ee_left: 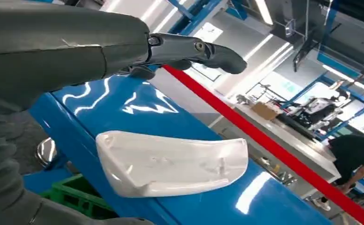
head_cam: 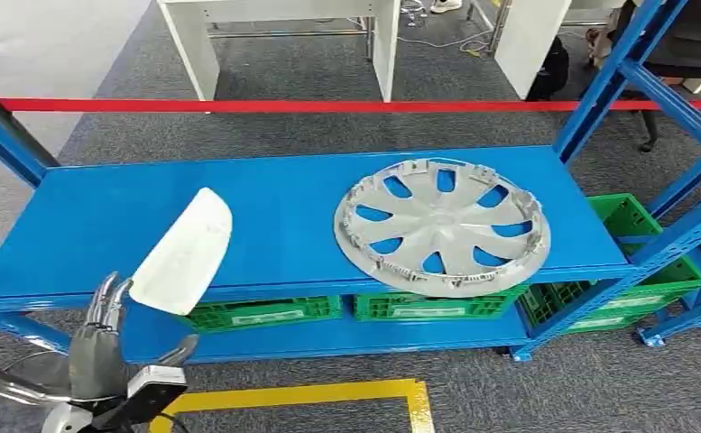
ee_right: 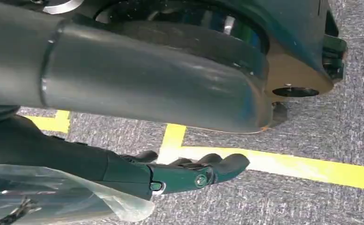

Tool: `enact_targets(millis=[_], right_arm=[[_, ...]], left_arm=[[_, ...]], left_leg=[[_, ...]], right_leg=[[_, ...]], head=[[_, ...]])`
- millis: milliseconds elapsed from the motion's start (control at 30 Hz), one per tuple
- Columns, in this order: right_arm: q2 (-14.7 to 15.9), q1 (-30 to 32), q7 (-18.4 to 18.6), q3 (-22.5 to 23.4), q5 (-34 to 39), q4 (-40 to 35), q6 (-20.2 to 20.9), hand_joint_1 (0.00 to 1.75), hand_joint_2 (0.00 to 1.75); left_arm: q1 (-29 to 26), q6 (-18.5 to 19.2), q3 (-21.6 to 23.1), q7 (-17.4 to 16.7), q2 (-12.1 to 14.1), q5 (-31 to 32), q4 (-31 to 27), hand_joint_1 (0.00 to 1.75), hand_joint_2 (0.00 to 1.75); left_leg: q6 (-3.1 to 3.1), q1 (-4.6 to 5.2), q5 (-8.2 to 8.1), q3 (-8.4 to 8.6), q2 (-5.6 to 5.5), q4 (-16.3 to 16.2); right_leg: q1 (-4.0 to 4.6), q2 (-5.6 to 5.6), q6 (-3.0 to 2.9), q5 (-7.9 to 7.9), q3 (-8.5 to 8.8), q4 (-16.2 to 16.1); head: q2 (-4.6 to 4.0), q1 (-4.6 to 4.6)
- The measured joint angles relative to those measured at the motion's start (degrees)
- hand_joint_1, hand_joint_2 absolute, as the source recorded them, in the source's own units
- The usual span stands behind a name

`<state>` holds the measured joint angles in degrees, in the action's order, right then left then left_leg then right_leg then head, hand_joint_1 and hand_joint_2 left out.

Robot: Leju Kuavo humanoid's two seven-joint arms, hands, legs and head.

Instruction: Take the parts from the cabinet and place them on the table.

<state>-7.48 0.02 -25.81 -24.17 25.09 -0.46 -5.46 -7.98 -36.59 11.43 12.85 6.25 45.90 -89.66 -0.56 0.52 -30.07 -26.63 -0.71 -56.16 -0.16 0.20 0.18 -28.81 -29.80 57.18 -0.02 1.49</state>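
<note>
The robot's left hand (head_cam: 103, 347) is low, in front of the near left end of the blue shelf (head_cam: 103, 225). Its fingers are spread apart and it holds nothing. In the left wrist view the fingers (ee_left: 203, 51) reach out above the white mirror cover (ee_left: 170, 164) but do not touch it.

The white mirror cover (head_cam: 184, 253) lies near the left end of the shelf, and one end sticks out over the front edge. The silver hubcap (head_cam: 443, 225) lies flat on the right half of the shelf, and its near rim hangs a little over the front edge too. The two parts are well apart.

The cover looks like a thin, hollow plastic shell, so it is likely light and stiff. It is smooth and shiny (it could slip). I think the best spot to grab is the end over the edge, thumb under and fingers on top. A hard squeeze could crack it.

The hubcap is wide and flat, likely light too. Its rim or the holes between its spokes look good to hold.

The right hand (ee_right: 189, 173) hangs down by the gray carpet (ee_right: 311, 122) and a yellow floor line (ee_right: 311, 168). Its fingers are nearly straight and hold nothing.
</note>
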Motion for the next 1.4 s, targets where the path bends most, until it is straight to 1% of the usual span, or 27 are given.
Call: enact_targets(millis=[100,267,367,500,767,833,933,1067,1167,1400], right_arm=[[0.0,0.0,0.0,0.0,0.0,0.0,0.0,0.0,0.0],[0.0,0.0,0.0,0.0,-0.6,0.0,0.1,0.0,0.0],[0.1,-0.1,0.1,0.0,-1.0,0.0,0.4,0.0,0.0],[0.1,-0.2,0.1,0.0,-1.1,0.0,0.5,0.0,0.0],[0.3,-0.3,0.4,0.0,-1.6,0.0,0.8,0.0,0.0],[0.4,-0.2,0.4,0.0,-1.7,0.0,0.8,0.0,0.0],[0.7,-0.2,0.4,0.0,-2.6,0.0,1.7,0.0,0.0],[2.3,-0.1,0.4,0.0,-3.6,0.0,4.0,0.0,0.0],[3.2,-0.1,0.4,0.0,-4.2,0.0,4.6,0.0,0.0],[4.1,-0.1,0.7,0.0,-5.5,0.0,5.2,0.0,0.0]], left_arm=[[-0.1,0.0,0.0,-0.9,0.0,0.8,0.0,0.0,1.75],[0.2,-0.1,-0.7,-2.8,1.2,3.6,1.6,0.0,1.75],[1.2,0.1,-2.0,-3.3,1.8,3.9,4.9,0.0,1.75],[2.6,-0.1,-3.0,-3.1,1.9,4.2,9.4,0.0,1.75],[5.3,-0.7,-3.0,-3.3,1.4,7.8,18.3,0.0,1.75],[5.9,-0.9,-3.0,-3.6,1.3,8.5,19.7,0.0,1.75],[6.7,-1.2,-2.7,-4.2,1.2,10.3,21.2,0.0,1.75],[7.8,-1.6,-1.6,-5.8,1.3,13.7,23.0,0.0,1.75],[9.1,-1.9,-0.7,-6.9,1.5,16.4,24.4,0.0,1.75],[12.5,-1.8,1.0,-8.8,2.7,21.5,26.4,0.0,1.75]], left_leg=[[0.0,0.0,0.0,-0.01,0.0,0.0],[0.0,0.0,0.0,-0.03,0.0,0.0],[-0.01,0.0,0.01,-0.03,0.0,0.0],[-0.03,0.0,0.03,0.0,0.0,0.0],[-0.03,0.0,0.04,0.03,0.01,0.0],[-0.03,0.0,0.04,0.03,0.01,0.0],[-0.03,0.0,0.04,0.03,0.01,-0.1],[-0.03,0.01,0.04,0.02,0.01,-0.1],[-0.03,0.01,0.04,0.01,0.01,-0.1],[-0.03,0.0,0.08,0.01,0.01,-0.1]], right_leg=[[0.0,-0.01,0.0,0.0,0.01,0.0],[0.0,0.0,0.0,0.0,0.01,0.0],[0.0,-0.01,0.0,0.0,0.01,0.0],[0.01,-0.01,-0.02,0.03,0.02,0.0],[0.0,0.02,0.02,0.07,-0.02,0.0],[0.0,0.02,0.03,0.08,-0.02,0.0],[0.0,0.02,0.04,0.09,-0.02,0.0],[-0.01,0.02,0.06,0.11,-0.02,0.0],[-0.01,0.02,0.07,0.12,-0.02,0.0],[0.01,0.02,0.05,0.17,-0.02,0.0]], head=[[0.0,0.02],[0.0,0.0],[0.0,0.0],[0.0,0.02],[0.0,0.0],[0.0,0.02],[0.0,0.0],[0.0,0.02],[0.0,0.0],[0.0,0.02]])
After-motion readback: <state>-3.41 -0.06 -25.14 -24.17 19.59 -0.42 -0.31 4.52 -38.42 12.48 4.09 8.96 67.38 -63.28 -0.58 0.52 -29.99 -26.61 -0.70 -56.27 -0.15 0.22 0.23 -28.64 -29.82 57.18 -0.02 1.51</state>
